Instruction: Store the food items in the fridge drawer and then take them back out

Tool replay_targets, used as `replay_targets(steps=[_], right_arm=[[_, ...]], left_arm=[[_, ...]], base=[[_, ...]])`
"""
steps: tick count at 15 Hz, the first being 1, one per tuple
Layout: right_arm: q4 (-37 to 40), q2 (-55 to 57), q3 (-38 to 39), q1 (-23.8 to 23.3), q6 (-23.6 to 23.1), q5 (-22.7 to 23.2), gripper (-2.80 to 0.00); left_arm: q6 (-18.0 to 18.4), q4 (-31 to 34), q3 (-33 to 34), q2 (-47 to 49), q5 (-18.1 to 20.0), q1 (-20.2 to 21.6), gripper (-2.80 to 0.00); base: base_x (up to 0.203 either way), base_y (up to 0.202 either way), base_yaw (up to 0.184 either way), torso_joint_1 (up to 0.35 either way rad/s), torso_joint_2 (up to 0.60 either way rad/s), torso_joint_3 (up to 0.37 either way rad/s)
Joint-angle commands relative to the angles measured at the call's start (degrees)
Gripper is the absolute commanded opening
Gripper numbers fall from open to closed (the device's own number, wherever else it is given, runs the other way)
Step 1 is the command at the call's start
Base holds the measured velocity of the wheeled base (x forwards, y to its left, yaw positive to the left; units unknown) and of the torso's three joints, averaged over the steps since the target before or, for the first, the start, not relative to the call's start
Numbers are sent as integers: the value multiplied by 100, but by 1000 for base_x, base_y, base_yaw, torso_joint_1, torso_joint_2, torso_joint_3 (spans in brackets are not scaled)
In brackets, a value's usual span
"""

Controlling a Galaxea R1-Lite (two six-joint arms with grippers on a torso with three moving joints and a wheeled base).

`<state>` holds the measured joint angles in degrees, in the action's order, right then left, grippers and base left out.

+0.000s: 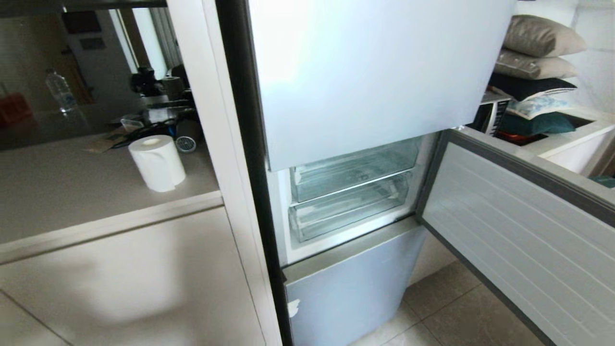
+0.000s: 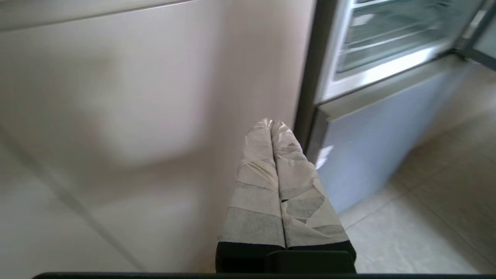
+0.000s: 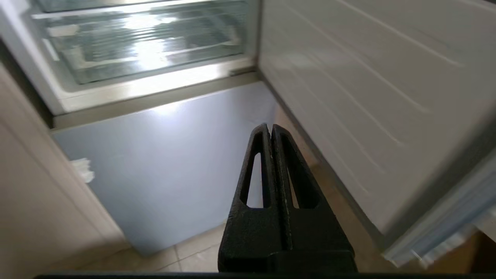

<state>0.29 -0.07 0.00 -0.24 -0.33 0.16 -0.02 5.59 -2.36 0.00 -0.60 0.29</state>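
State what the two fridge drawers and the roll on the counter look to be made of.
Upper drawer and lower drawer: clear, glossy hard plastic by the look; the ridged inside shows through their fronts. Roll: soft matte white paper, probably kitchen towel, wound in layers around a hollow core.

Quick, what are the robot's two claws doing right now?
Left gripper: closed, holding nothing.
Right gripper: closed, holding nothing.
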Motion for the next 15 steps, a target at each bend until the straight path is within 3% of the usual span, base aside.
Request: replay_targets(steps=[1, 8, 15], right_arm=[[-3, -1, 0, -2, -2, 2, -280], [-2, -1, 0, 6, -2, 2, -280], [-3, -1, 0, 6, -2, 2, -280]], left_arm=[[2, 4, -1, 9, -2, 6, -280], [2, 4, -1, 9, -2, 6, -280], [1, 4, -1, 9, -2, 6, -280]], base=[[2, -6, 170, 5, -1, -1], [0, -8, 164, 4, 1, 1], [0, 0, 11, 0, 1, 1]])
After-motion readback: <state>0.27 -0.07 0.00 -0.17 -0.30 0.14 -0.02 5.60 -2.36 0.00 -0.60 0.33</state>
